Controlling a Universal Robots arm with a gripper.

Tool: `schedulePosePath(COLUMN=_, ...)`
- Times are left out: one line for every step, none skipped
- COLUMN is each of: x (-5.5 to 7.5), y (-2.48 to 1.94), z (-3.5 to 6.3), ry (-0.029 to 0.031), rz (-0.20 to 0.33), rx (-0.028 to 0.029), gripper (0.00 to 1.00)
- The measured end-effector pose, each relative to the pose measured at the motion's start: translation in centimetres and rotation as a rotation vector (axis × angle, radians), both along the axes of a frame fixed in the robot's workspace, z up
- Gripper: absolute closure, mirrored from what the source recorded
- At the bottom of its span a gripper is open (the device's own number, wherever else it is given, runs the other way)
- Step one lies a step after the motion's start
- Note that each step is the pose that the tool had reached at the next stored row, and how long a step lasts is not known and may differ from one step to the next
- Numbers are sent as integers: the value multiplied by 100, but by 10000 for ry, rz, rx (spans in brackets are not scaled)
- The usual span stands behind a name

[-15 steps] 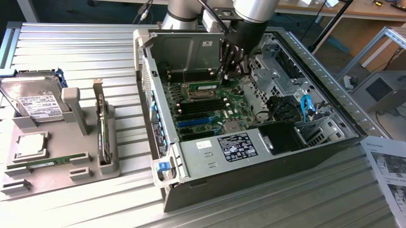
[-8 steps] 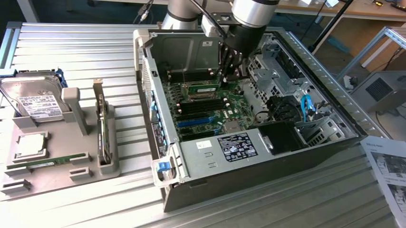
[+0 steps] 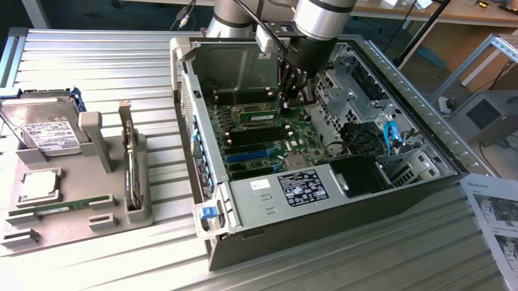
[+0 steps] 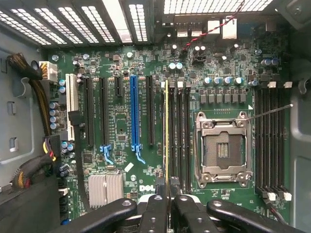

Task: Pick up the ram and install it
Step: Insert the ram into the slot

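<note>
Ram (image 4: 166,131) reads to me in the wrist view as a thin yellow-green line, seen edge-on. It is clamped between the fingers of the gripper (image 4: 167,200), which are pressed tight against it. It runs away from the fingertips along the bank of black memory slots (image 4: 179,136) just beside the CPU socket (image 4: 223,148), on the side toward the blue expansion slot (image 4: 133,116).

From this angle I cannot tell whether its lower edge sits in a slot or hangs above one, because the stick covers whatever is under it. Its near end is hidden behind the fingers.

In the exterior view the arm (image 3: 319,18) reaches down into the open computer case (image 3: 259,242). The gripper body blocks my sight of the grasp, and the arm's upper part is cut off by the frame. On the grey tray (image 3: 73,229) at the exterior view's left lie a hard drive (image 3: 45,130) and a second green stick (image 3: 60,208), well apart from the case.
</note>
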State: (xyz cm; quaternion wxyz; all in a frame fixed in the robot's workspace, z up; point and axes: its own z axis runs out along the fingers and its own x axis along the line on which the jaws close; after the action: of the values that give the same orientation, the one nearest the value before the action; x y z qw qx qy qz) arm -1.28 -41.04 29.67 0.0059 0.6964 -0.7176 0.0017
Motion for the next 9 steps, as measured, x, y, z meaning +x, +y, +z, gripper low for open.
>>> schedulePosePath(x=0, y=0, z=-14, ry=0, rz=0, rx=0, gripper=88)
schedulePosePath(x=0, y=0, z=-27, ry=0, rz=0, rx=0, gripper=88)
schedulePosePath(x=0, y=0, z=-49, ry=0, rz=0, rx=0, gripper=88)
schedulePosePath(x=0, y=0, z=-64, ry=0, rz=0, rx=0, gripper=88)
schedulePosePath(x=0, y=0, z=-78, ry=0, rz=0, rx=0, gripper=88)
schedulePosePath(x=0, y=0, z=-100, ry=0, rz=0, rx=0, gripper=88)
schedulePosePath(x=0, y=0, z=-125, ry=0, rz=0, rx=-1, gripper=88)
schedulePosePath(x=0, y=0, z=-141, ry=0, rz=0, rx=0, gripper=88)
schedulePosePath(x=0, y=0, z=-154, ry=0, rz=0, rx=0, gripper=88)
